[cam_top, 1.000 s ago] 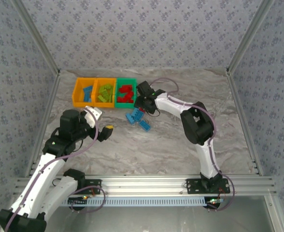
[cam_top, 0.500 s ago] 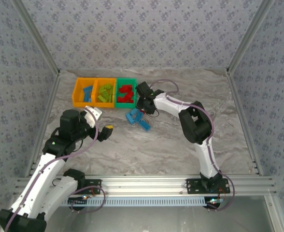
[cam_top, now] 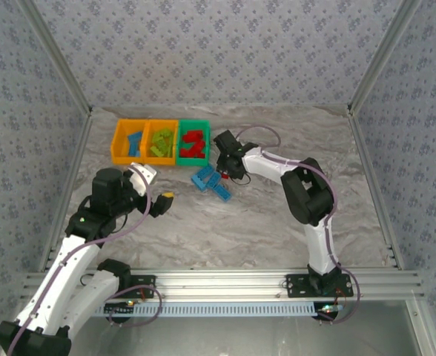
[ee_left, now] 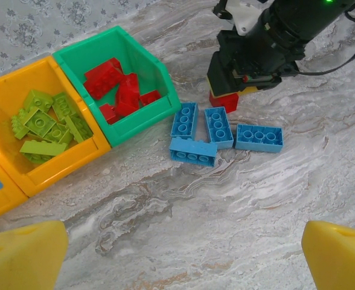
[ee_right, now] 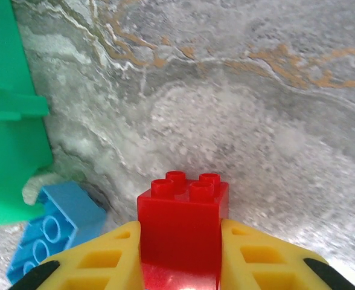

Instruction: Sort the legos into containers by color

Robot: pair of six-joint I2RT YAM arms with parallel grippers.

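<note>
My right gripper (ee_right: 180, 234) is shut on a small red lego (ee_right: 183, 220), its yellow fingers (ee_right: 99, 260) pressed to both sides. From the left wrist view the red lego (ee_left: 224, 100) sits under the right gripper (ee_left: 226, 90), just right of the green container (ee_left: 159, 72), which holds red legos (ee_left: 120, 90). Several blue legos (ee_left: 218, 126) lie on the table beside it. The middle orange container (ee_left: 75, 157) holds lime legos (ee_left: 44, 121). The three containers (cam_top: 159, 159) stand in a row at the back left. My left gripper (cam_top: 157, 187) hangs open over bare table.
A blue lego (ee_right: 51, 232) and the green container's wall (ee_right: 8, 121) lie left of the held lego. The left orange container (cam_top: 116, 141) holds blue legos. The marbled table (cam_top: 262, 222) is bare in front and to the right. Patterned walls enclose the workspace.
My right gripper has closed onto the red lego and shifted slightly right and nearer in the top view. The left arm has not moved.
</note>
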